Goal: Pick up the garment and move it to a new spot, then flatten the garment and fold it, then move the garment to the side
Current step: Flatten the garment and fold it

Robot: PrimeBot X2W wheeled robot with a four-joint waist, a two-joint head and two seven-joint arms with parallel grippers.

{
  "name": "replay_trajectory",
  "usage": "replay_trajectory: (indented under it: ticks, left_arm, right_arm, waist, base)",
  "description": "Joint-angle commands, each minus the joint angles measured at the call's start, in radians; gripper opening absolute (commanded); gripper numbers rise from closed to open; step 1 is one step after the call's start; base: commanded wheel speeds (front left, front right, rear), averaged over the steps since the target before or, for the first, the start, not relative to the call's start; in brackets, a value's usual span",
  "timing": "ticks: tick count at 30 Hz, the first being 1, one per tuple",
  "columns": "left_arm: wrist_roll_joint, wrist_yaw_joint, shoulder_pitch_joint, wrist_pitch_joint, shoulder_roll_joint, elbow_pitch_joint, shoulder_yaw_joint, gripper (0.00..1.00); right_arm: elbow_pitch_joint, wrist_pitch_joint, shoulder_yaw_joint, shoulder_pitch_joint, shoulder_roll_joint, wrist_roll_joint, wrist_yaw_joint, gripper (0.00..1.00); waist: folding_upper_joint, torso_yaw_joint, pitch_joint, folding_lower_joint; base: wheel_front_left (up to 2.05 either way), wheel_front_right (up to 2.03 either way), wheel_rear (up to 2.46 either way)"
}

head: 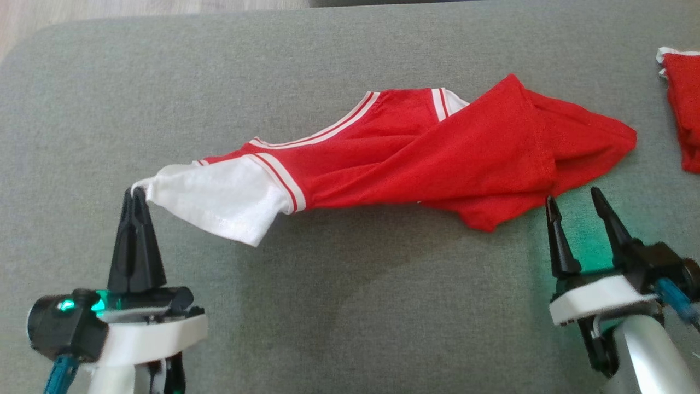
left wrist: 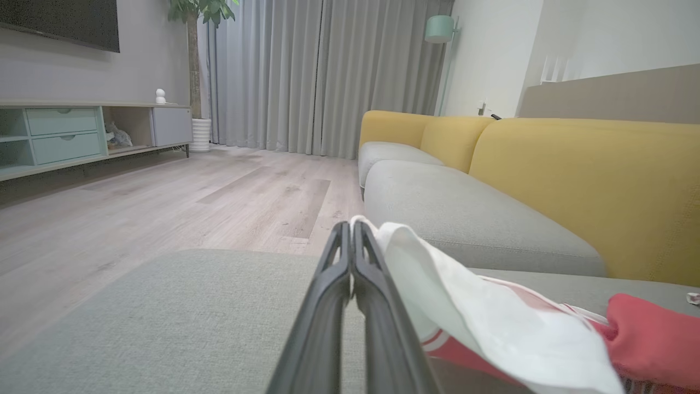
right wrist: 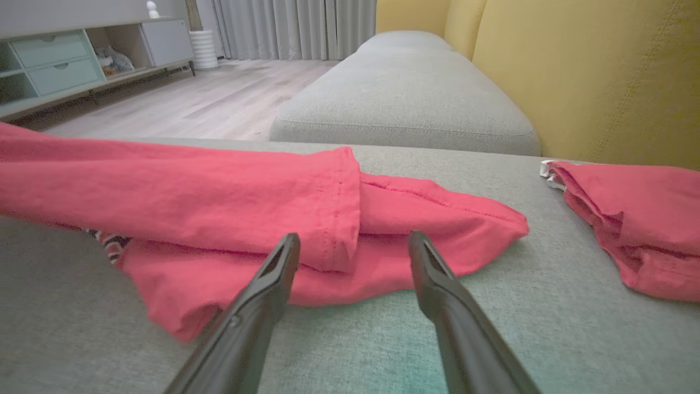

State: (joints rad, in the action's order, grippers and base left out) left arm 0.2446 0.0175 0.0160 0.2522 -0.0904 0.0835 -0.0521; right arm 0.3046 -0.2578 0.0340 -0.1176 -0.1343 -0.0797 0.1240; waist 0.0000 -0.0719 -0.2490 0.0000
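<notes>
The red-and-white jersey (head: 437, 158) lay strung out across the grey seat cushion (head: 328, 306), its body twisted and bunched toward the right and its white sleeve (head: 219, 197) reaching out to the left. The left hand (head: 136, 192) was clamped together on the tip of that sleeve. The right hand (head: 572, 195) stood with its fingers apart just short of the folded hem (right wrist: 342, 208), touching nothing. The cloth looked light, thin and limp, so I judged it would sag and drag rather than hold a shape. The stitched hem or a corner seemed the surest place to pinch. Bare cushion lay open in front, but a second red garment (head: 683, 109) sat near the right edge, and the far rim dropped to the wooden floor (head: 82, 8).
</notes>
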Motion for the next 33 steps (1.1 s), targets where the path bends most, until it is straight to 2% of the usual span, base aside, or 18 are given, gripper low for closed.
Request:
replay_trajectory:
  ticks: [1, 7, 12, 20, 22, 25, 27, 30, 33]
  left_arm:
    - [-0.008, -0.003, 0.036, 0.009, -0.014, 0.03, 0.047, 0.0]
    - [-0.02, 0.005, 0.056, 0.009, -0.017, 0.017, 0.061, 0.0]
    - [-0.02, 0.011, 0.07, 0.009, -0.013, 0.007, 0.06, 0.0]
    - [-0.024, 0.016, 0.073, 0.009, -0.006, 0.0, 0.05, 0.0]
    - [-0.025, 0.018, 0.071, 0.009, -0.005, -0.001, 0.048, 0.0]
    - [-0.025, 0.02, 0.069, 0.009, -0.005, -0.003, 0.046, 0.0]
    - [-0.026, 0.021, 0.07, 0.009, -0.004, -0.003, 0.043, 0.0]
    - [-0.027, 0.022, 0.074, 0.01, -0.003, -0.004, 0.039, 0.0]
    - [-0.028, 0.023, 0.079, 0.01, -0.002, -0.007, 0.036, 0.0]
  right_arm:
    - [-0.012, -0.004, 0.026, -0.037, -0.016, 0.012, 0.007, 1.0]
    - [0.126, -0.004, 0.084, -0.105, -0.053, 0.025, 0.007, 1.0]
    - [0.2, -0.004, 0.11, -0.133, -0.059, 0.035, 0.007, 1.0]
    - [0.241, -0.004, 0.131, -0.144, -0.048, 0.039, 0.007, 1.0]
    - [0.242, -0.004, 0.137, -0.146, -0.048, 0.039, 0.007, 0.97]
    - [0.243, -0.004, 0.141, -0.151, -0.048, 0.039, 0.007, 1.0]
    - [0.244, -0.004, 0.146, -0.158, -0.049, 0.04, 0.007, 0.96]
    - [0.248, -0.004, 0.149, -0.166, -0.049, 0.042, 0.007, 0.83]
    - [0.255, -0.004, 0.151, -0.175, -0.05, 0.044, 0.007, 0.81]
  waist:
    - [0.0, -0.001, -0.001, 0.0]
    - [0.0, -0.013, 0.0, 0.0]
    - [0.0, -0.031, 0.018, 0.0]
    - [0.0, -0.046, 0.041, 0.0]
    - [0.0, -0.047, 0.043, 0.0]
    - [0.0, -0.047, 0.042, 0.0]
    - [0.0, -0.049, 0.038, 0.0]
    - [0.0, -0.051, 0.033, 0.0]
    - [0.0, -0.053, 0.027, 0.0]
  base:
    - [0.0, 0.0, 0.0]
    - [0.0, 0.0, 0.0]
    - [0.0, 0.0, 0.0]
    - [0.0, 0.0, 0.0]
    - [0.0, 0.0, 0.0]
    - [0.0, 0.0, 0.0]
    - [0.0, 0.0, 0.0]
    - [0.0, 0.0, 0.0]
    - [0.0, 0.0, 0.0]
